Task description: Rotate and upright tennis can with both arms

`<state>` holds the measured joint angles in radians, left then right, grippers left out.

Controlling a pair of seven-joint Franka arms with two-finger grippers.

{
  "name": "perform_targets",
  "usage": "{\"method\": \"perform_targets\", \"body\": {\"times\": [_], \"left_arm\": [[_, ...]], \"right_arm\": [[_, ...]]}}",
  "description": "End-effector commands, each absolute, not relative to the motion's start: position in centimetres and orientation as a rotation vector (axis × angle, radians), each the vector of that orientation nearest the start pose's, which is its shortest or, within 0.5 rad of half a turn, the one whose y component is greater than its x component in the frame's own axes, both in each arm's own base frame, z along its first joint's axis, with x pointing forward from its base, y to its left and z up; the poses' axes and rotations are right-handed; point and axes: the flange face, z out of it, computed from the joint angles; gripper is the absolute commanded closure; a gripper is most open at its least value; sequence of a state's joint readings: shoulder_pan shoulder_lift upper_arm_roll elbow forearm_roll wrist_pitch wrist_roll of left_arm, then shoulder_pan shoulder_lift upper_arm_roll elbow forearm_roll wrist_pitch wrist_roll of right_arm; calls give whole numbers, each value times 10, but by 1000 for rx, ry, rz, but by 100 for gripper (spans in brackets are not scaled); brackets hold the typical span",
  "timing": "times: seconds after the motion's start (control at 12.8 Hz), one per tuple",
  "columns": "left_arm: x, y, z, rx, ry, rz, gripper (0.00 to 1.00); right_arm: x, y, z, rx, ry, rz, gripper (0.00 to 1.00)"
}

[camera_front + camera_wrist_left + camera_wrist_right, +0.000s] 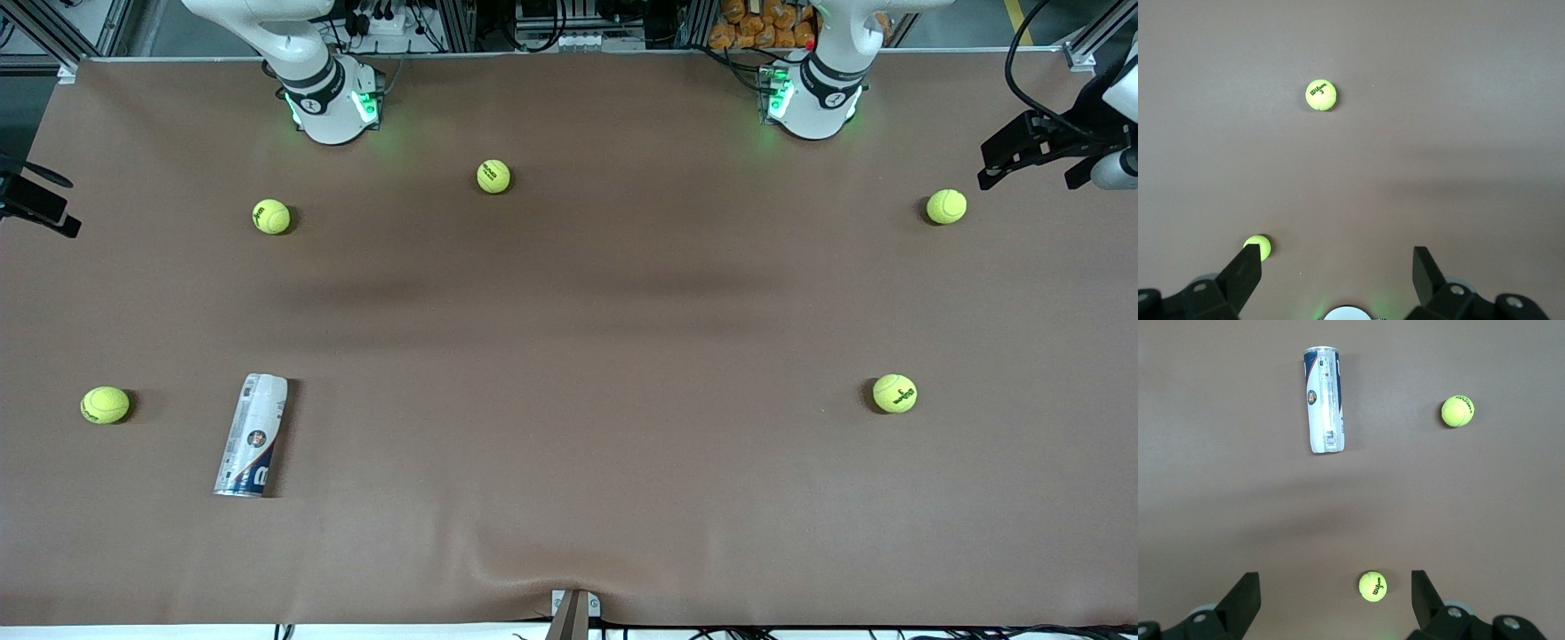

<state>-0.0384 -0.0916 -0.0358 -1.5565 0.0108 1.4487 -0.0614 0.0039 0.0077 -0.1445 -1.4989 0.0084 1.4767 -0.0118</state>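
The right gripper (1331, 600) hangs high over the right arm's end of the table, fingers spread and empty. The tennis can (252, 435) lies on its side there, nearer the front camera, beside a tennis ball (105, 404). The left gripper (1338, 270) hangs high over its own end, fingers likewise released.

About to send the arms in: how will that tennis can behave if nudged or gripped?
The tennis can lies on its side on the table, so it will probably roll if nudged. It looks empty and light, so it may skid. Its smooth wall could slip or dent in a pincer.
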Motion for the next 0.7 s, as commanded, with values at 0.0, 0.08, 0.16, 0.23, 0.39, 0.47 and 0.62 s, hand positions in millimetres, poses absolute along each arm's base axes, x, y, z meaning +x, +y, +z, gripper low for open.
{"method": "perform_targets", "body": {"times": [0.0, 0.08, 0.16, 0.23, 0.39, 0.47, 0.62], "left_arm": [[511, -38, 671, -3139, 48, 39, 0], [511, -38, 671, -3138, 48, 38, 0], [511, -39, 673, -3138, 46, 31, 0], [513, -39, 673, -3139, 46, 29, 0], [514, -38, 672, -3132, 49, 33, 0], [515, -38, 669, -3138, 51, 41, 0], [516, -37, 666, -3138, 46, 50, 0]], "right_arm": [[545, -74, 650, -3138, 220, 41, 0], [546, -74, 650, -3138, 220, 44, 0], [546, -74, 648, -3138, 220, 46, 0], [546, -74, 648, -3138, 217, 48, 0], [548, -74, 644, -3138, 217, 56, 0], [551, -75, 642, -3139, 213, 46, 0], [558, -74, 633, -3140, 205, 51, 0]]}}
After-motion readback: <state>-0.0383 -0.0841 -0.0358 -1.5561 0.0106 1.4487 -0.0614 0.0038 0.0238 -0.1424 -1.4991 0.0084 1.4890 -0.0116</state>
